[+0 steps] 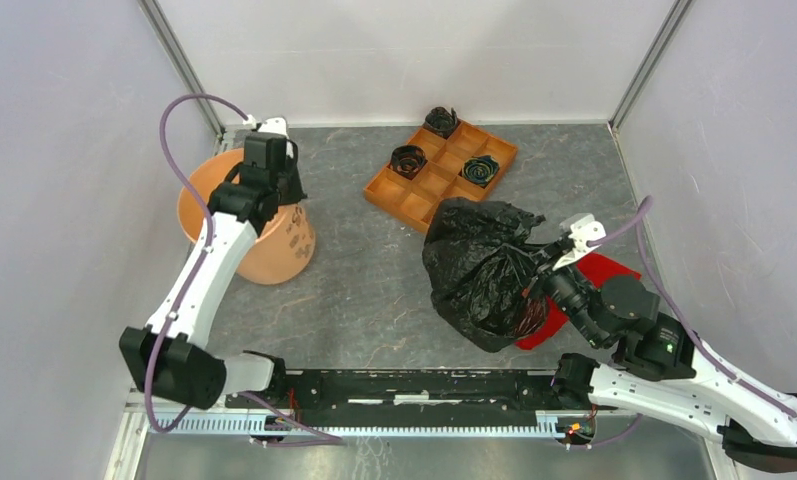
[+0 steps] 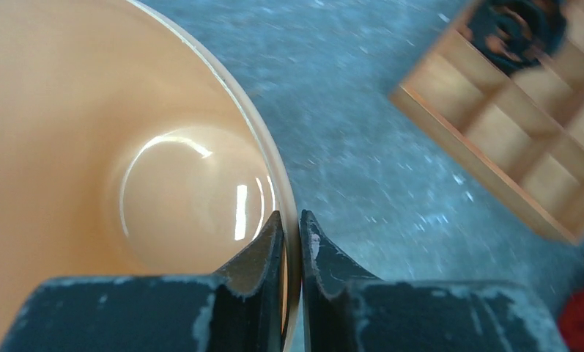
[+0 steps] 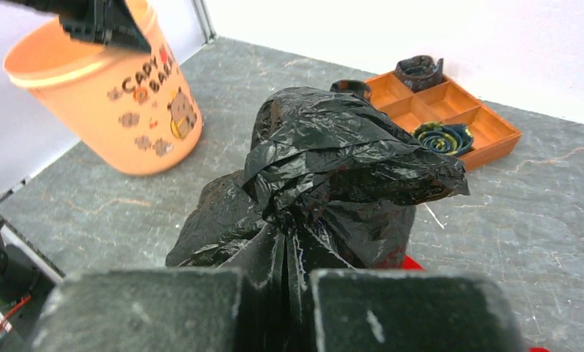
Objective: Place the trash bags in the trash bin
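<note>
From overhead the whole table (image 1: 374, 300) was laid out: bin (image 1: 286, 245) at 9 o'clock, bag (image 1: 479, 270) at 4 o'clock, tray (image 1: 399, 203) at 12 o'clock. That view did not let me see inside the bin. The left wrist camera did: a bare, glossy orange floor with light glinting off it, and nothing lying in it. The right wrist camera caught the bin's side, with dark lettering and a small cartoon figure printed on it, and showed the bin tipped off upright.

The bag was a big sack of thin black film, wrinkled and shiny, heaped up in folds, with a bunched crest rising at its 12 o'clock end. It hung from the raised right gripper well apart from the bin, its 4 o'clock edge above a red cloth (image 1: 606, 268).

The tray was flat and orange, split into square compartments, with three dark rolls (image 1: 479, 170) in separate cells. The bag's far edge came just beside its 5 o'clock corner.

The right gripper (image 3: 280, 273) had its jaws drawn together on a gathered pleat of the bag, the film pinched between the two pads.

The left gripper (image 2: 291, 224) was at the bin's rim on the side toward 3 o'clock, one finger inside the wall and one outside, clamped on the thin rim with barely a sliver of gap showing.
</note>
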Robot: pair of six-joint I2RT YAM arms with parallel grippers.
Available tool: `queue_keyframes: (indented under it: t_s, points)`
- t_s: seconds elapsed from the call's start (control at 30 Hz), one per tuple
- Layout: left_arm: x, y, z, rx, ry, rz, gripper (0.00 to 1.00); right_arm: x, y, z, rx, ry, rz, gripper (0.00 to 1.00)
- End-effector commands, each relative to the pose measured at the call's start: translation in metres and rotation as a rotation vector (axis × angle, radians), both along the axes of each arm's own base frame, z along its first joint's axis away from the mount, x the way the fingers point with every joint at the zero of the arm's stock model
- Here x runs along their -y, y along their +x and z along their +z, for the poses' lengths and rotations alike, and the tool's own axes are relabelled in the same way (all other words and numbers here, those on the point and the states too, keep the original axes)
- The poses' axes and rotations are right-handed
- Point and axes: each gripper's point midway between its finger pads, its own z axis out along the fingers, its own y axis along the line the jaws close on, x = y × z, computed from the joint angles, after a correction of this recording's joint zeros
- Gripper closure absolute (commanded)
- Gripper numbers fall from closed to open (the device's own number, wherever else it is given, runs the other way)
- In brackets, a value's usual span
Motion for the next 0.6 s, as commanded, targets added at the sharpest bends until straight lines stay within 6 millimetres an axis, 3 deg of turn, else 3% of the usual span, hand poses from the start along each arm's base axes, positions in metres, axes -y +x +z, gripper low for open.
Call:
queue_keyframes:
  t_s: [0.0,0.1,0.2,0.43,0.57]
  points:
    - [0.063,-0.037,-0.004,-0.016,-0.130,-0.268,0.98,0.016,0.005,0.022,0.021,0.060,-0.076,0.99]
    - [0.131,-0.076,-0.002,-0.023,-0.158,-0.477,0.98,0.014,0.007,0.023,0.010,0.058,-0.086,0.99]
    - [0.179,-0.108,0.000,-0.018,-0.186,-0.622,0.98,0.016,0.009,0.025,-0.002,0.044,-0.109,0.99]
    - [0.262,-0.158,0.008,-0.032,-0.405,-0.851,0.98,0.023,0.006,0.052,0.013,0.096,-0.110,0.99]
    - [0.282,-0.171,0.005,-0.059,-0.445,-0.910,0.93,0.024,0.002,0.064,0.027,0.121,-0.088,0.99]
